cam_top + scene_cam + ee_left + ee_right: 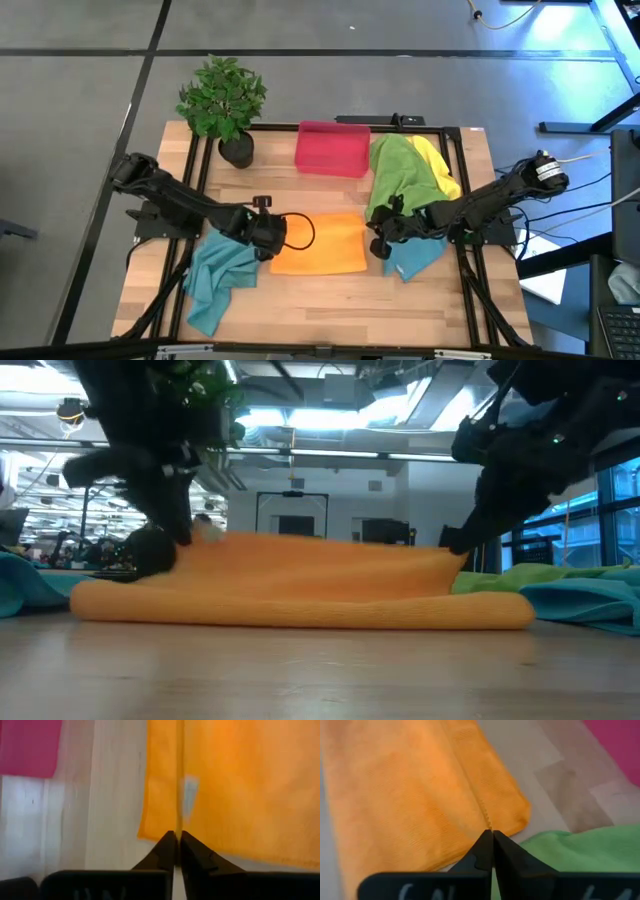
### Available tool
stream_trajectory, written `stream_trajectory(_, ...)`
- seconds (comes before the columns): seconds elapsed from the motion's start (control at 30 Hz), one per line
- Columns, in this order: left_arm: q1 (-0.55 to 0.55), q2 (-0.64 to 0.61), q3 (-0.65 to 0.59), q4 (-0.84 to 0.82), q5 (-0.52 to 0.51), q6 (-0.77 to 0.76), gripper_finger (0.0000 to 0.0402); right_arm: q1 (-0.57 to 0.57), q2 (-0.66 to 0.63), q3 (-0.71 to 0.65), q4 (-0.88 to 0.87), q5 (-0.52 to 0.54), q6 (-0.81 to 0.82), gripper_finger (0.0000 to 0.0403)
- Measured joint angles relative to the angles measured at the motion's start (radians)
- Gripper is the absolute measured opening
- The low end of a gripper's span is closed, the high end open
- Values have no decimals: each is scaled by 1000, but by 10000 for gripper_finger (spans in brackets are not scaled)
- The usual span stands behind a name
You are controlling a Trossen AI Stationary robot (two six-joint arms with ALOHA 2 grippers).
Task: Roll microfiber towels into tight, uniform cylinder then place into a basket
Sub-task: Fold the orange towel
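The orange microfiber towel (318, 243) lies folded at the table's middle, its rounded near fold (300, 610) on the wood. My left gripper (272, 240) is shut at its left end and my right gripper (380, 247) at its right end. Between them the upper layer (310, 560) stands raised. The red-pink basket (333, 148) sits at the far middle. The green towel (395, 170) and the yellow towel (440, 165) lie heaped to its right. One teal towel (218, 280) lies near left, another (412, 258) under the right arm. My left gripper pinches a thin edge of the orange towel's upper layer (178, 820) between its two fingers, at the towel's left end. The fingers slant down from the table's left. That edge is raised off the table; the towel's near fold rests on the wood. My right gripper pinches the hem of the orange towel's upper layer (485, 815) between its two fingers, near the towel's right end. The fingers slant down from the table's right. The held edge (452, 558) is lifted a little, and the layer runs level across to the other gripper.
A potted plant (224, 100) in a black pot stands at the far left corner. A black frame (330, 128) runs around the work area. Bare wood (330, 300) lies between the orange towel and the near edge.
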Motion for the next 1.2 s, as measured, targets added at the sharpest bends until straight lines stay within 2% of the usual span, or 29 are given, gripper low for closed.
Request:
stream_trajectory(0.27,58,-10,0,-11,-8,23,116,-22,0,4,-6,30,-33,103)
stream_trajectory(0.4,48,-77,0,-29,-9,-2,133,-22,0,67,-97,32,-57,143)
stream_trajectory(0.53,4,-157,0,3,-10,-52,134,-7,0,157,-192,34,-81,163)
stream_trajectory(0.7,-66,-173,0,91,-19,-86,133,44,-1,192,-145,-10,-107,162)
stream_trajectory(0.9,-84,-69,0,165,-112,-87,132,86,7,156,-87,-15,-38,141)
stream_trajectory(1.0,-64,4,0,170,-128,-87,132,112,37,104,37,-36,-18,128)
stream_trajectory(1.2,3,130,0,190,-130,-88,132,137,140,31,316,-164,26,102)
